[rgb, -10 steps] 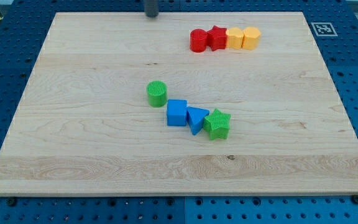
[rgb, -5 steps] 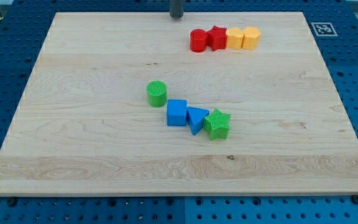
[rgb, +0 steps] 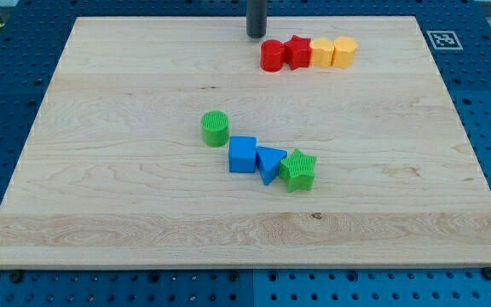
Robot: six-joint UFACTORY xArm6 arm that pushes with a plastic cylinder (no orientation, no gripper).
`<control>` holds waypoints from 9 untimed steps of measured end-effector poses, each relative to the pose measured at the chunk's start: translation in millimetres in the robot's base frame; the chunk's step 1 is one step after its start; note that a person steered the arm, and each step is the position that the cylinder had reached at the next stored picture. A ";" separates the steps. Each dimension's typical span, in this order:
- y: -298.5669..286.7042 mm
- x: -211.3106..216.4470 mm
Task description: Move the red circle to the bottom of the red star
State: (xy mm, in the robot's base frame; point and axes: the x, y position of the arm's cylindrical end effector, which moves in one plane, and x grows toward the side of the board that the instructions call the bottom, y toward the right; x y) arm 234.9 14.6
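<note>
My tip (rgb: 257, 34) rests on the table (rgb: 126, 196) near its 12 o'clock edge, just off the red circle (rgb: 272, 55) at that block's 11 o'clock, with a thin strip of bare wood between us. I have no jaws to open or close — only this straight dark rod, and nothing is held by it.

The red circle is a short, squat cylinder, glossy red, with a flat round top and a slightly darker side wall. It sits at the 9 o'clock end of a tight row and touches the red star (rgb: 297, 52), which stands at its 3 o'clock. The star is the same red, with blunt points and a ridged top. Past the star, again toward 3 o'clock, come two yellow blocks: one (rgb: 322, 52) touching the star, and another (rgb: 344, 51) pressed against it. Their exact shapes I cannot make out.

Well apart, around the table's middle, lies a second cluster. A green cylinder (rgb: 216, 128) stands alone at its 10 o'clock end. Just toward 4 o'clock from it is a blue cube (rgb: 243, 154), touching a blue triangle (rgb: 268, 163), which in turn touches a green star (rgb: 297, 169).
</note>
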 end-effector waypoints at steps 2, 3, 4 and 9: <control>26.9 37.2; 26.9 52.3; 27.0 64.4; 15.5 97.9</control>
State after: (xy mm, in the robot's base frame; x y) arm 332.9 30.2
